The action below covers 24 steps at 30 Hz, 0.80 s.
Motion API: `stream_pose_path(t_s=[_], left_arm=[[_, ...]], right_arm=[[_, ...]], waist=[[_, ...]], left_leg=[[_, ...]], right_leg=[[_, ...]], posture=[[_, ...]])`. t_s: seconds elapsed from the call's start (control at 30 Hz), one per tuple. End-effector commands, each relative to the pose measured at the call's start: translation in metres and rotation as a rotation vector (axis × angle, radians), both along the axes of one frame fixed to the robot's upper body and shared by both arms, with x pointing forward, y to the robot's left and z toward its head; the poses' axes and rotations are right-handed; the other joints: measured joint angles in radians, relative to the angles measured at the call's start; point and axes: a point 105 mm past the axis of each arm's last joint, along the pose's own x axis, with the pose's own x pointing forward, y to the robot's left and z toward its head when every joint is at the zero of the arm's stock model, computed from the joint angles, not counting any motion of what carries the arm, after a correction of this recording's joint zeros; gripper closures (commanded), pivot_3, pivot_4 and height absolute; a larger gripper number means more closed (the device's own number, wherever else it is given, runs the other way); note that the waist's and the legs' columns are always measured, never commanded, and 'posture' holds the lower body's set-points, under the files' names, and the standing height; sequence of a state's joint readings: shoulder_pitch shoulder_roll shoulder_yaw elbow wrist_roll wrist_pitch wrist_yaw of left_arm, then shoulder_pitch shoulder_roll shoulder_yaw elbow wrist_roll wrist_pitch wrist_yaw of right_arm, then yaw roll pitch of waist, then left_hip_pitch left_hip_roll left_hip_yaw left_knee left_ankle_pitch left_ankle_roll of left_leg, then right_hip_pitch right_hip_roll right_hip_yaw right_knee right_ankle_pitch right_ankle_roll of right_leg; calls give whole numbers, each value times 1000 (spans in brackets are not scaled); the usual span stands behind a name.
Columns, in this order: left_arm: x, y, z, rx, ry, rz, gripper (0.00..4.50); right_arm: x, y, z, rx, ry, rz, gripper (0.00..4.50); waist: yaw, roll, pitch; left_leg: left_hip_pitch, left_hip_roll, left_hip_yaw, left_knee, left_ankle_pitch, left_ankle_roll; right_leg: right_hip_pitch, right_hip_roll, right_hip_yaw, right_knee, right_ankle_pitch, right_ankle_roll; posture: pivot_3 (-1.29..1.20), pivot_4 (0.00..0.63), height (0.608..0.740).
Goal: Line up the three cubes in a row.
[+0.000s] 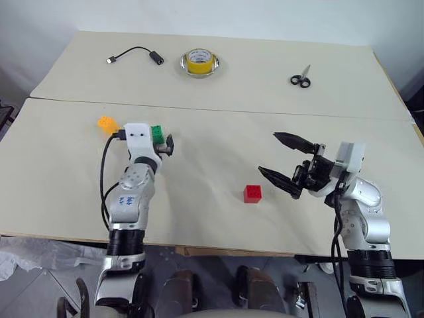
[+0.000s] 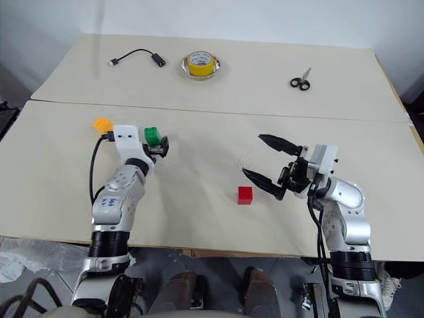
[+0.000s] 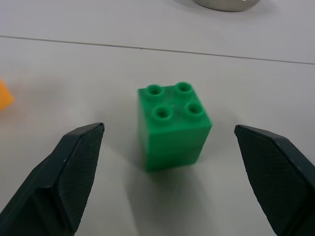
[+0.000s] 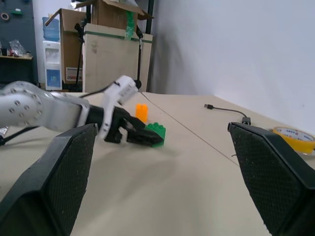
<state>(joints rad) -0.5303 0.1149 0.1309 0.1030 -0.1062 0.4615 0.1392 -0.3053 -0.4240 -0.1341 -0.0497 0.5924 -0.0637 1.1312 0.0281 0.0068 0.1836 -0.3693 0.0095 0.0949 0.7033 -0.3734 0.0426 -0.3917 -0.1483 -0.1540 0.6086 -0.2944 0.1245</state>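
Fingers of my left gripper [image 3: 167, 182] stand wide apart with nothing between the pads, and the green cube [image 3: 173, 125] sits on the table just ahead of them, centred in the gap and touching neither pad. To close well here I judge I should ease forward until the pads flank the cube's flat side walls, keep the wrist level so both pads meet it together, and pinch low enough that the studs stay clear. The cube stands slightly turned against my fingers, so a small roll or a slow close should stop it from twisting out.

It looks like two bricks stacked, bright green, with four round studs on top, upright and slightly turned on the table. Just off to the left side of that gripper lies the orange-yellow cube [image 1: 107, 124], near the green one but not touching it.

My right gripper [image 1: 286, 162] hangs spread and empty above the table, pointing across toward the left arm. The red cube [image 1: 252, 193] rests a little below and beside its lower finger, apart from it and well apart from the other two cubes. I reckon the row is not yet begun: three cubes, three separate spots.

Farthest out, beyond both grippers, sit a yellow tape roll [image 1: 199, 61], a black cable [image 1: 136, 55] and scissors [image 1: 301, 78].
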Motion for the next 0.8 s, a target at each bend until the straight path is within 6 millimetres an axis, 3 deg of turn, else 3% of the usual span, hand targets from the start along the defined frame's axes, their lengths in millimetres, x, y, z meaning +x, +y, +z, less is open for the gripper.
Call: stream_pose_path(t_s=[0.03, 0.13, 0.27, 0.4, 0.53, 0.7, 0.8], left_arm=[[9, -7, 10, 12, -42, 3, 0], [11, -6, 10, 33, -41, 4, 572], [6, 1, 10, 56, -39, 17, 1804], [-3, 0, 19, 31, -96, -104, 2961], [-34, 0, 39, 178, -262, -562, 2998], [-84, 0, 24, 391, -224, -1140, 2998], [-89, -9, 20, 437, -186, -1320, 2998]], right_arm=[[-4, 5, 11, 13, -44, 10, 55], [-3, 8, 10, 13, -31, 21, 0], [-2, 8, 9, 10, -26, 15, 0], [-2, 5, 6, -4, -18, 7, 0], [-7, -5, 2, -41, -2, -19, 0], [-14, -19, -2, -87, 29, -46, 0], [-19, -25, -6, -110, 49, -58, 0]], waist=[[-1, 0, 0], [-3, 0, 0], [-4, 0, 0], [-6, 0, 0], [-8, 0, 0], [-4, 0, 0], [0, 1, 0]], left_leg=[[0, 0, 0, 0, 0, 0], [0, 0, 0, 0, 0, 0], [0, 0, 0, 0, 0, 0], [0, 1, 0, 0, 0, 0], [0, 1, 0, 0, 0, 0], [0, 1, 1, 0, 0, 0], [0, 0, 1, 0, 0, 0]], right_leg=[[0, 0, 0, 0, 0, 0], [0, 0, -1, 0, 0, 0], [0, 0, -1, 0, 0, 0], [0, 0, -1, 0, 0, 0], [-1, 0, -1, 0, 0, 0], [-1, 0, -1, 0, 0, -1], [0, 0, -1, 0, 0, -1]], posture=[[0, 150, 740], [0, 150, 740], [0, 150, 740], [0, 150, 740], [0, 150, 740], [0, 150, 740], [0, 150, 740]])
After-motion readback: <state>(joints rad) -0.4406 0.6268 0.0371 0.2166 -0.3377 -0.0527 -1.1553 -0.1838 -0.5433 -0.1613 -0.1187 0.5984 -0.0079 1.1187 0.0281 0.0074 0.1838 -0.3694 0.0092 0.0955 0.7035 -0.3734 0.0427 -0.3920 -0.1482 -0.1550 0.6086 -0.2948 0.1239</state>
